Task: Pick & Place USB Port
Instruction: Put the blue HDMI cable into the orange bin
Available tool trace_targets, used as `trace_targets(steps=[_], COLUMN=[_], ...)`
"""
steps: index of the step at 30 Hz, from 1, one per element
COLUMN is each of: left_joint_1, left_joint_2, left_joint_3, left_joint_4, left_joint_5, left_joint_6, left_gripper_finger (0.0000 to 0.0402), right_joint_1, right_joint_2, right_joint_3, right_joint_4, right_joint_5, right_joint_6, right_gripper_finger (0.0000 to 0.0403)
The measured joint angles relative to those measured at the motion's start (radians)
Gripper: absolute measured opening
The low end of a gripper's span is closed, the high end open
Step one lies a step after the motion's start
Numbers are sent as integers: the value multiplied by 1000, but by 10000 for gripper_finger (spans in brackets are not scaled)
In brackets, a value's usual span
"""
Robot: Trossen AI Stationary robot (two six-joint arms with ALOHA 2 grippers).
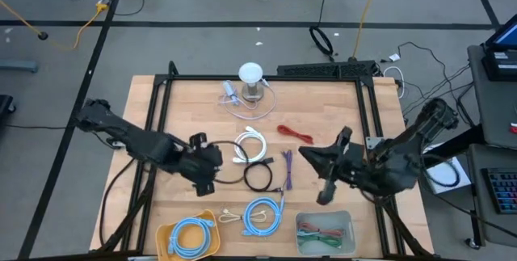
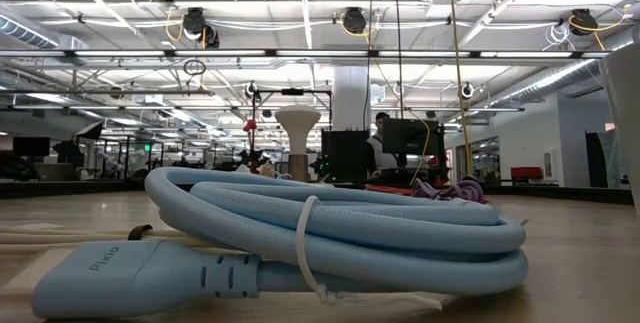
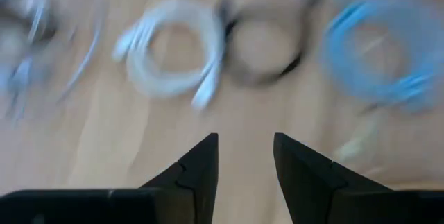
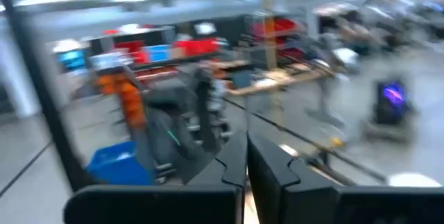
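The coiled white USB cable (image 1: 251, 147) looks light and floppy; grip across its bundled loops. Left tool (image 3: 246, 156) part-open, empty; right tool (image 4: 246, 156) shut, empty.

I worked in a large open-plan robotics lab: exposed ceiling pipes (image 2: 300, 25), distant workbenches, loose floor cables (image 1: 48, 27).

Coiled black USB cable (image 1: 258, 176) flat mid-table, beside the white coil (image 1: 251, 147).

low view | coiled light-blue cable (image 2: 340, 238) tied with white zip tie (image 2: 305, 248) | lies on wooden table (image 2: 580, 263)
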Motion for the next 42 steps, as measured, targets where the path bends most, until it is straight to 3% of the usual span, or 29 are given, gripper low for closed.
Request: trace_targets(steps=[3, 10, 14, 22, 31, 34, 36, 39, 42], left_joint_1=[38, 165, 251, 387, 437, 435, 428, 425, 418], left_joint_2=[61, 89, 89, 46, 33, 32, 32, 32, 32], left_joint_3=[-80, -341, -399, -402, -402, -402, -402, -402, -402], left_joint_4=[-25, 420, 555, 663, 712, 734, 746, 748, 747], left_joint_5=[30, 170, 214, 283, 377, 384, 385, 393, 395], left_joint_6=[-109, -467, -591, -561, -498, -496, -488, -483, -475], left_gripper_finger=[143, 143, 143, 143, 143, 143, 143, 143, 143], right_joint_1=[-2, -22, -31, -57, -76, -99, -137, -250, -370], right_joint_2=[-15, -15, -18, -32, -92, -104, -109, -99, -70], right_joint_3=[0, 0, 0, -1, -1, -1, 0, -26, -144], right_joint_4=[-1, -5, -16, -147, -408, -536, -675, -883, -876], right_joint_5=[48, 373, 407, 382, 376, 307, 207, -30, -281], right_joint_6=[-147, -526, -601, -439, -151, -24, 131, 371, 418], right_gripper_finger=[4, 4, 4, 22, 66, 73, 75, 74, 73])
